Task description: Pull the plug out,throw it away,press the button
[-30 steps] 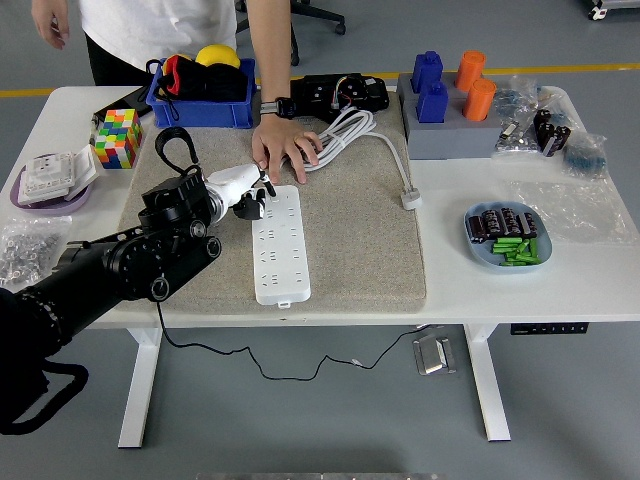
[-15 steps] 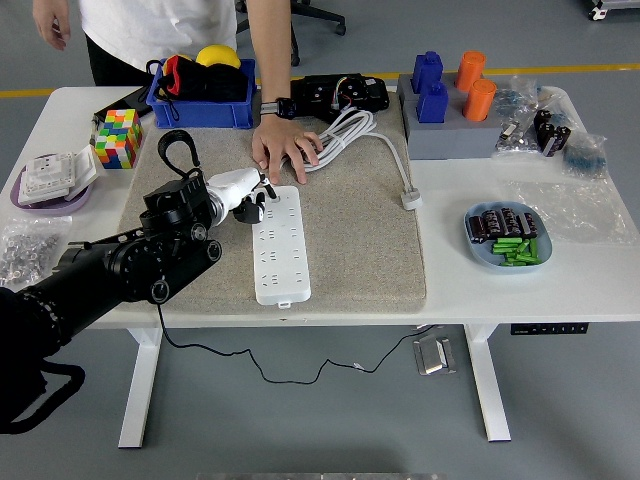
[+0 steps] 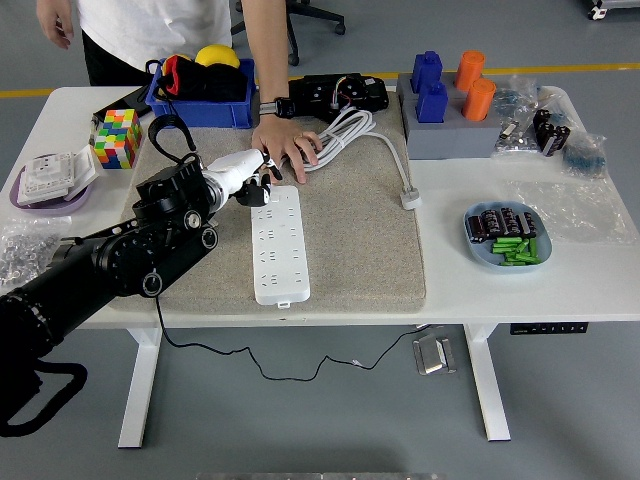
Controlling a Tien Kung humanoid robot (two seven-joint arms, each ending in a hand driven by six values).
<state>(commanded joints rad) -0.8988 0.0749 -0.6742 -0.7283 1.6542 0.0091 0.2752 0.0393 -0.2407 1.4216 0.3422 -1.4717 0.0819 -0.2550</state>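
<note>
Right now your left hand (image 3: 243, 178) sits at the upper-left corner of the power strip (image 3: 277, 243), fingers curled around a dark plug (image 3: 253, 193), with the person's hand (image 3: 284, 149) flat on the mat (image 3: 360, 240) just above it, leaving little room at the top. The strip lies in the middle of the frame, its long axis running top to bottom and tilted slightly, with open mat to its right. You cannot tell whether the plug is clear of its socket, since your fingers hide it.
</note>
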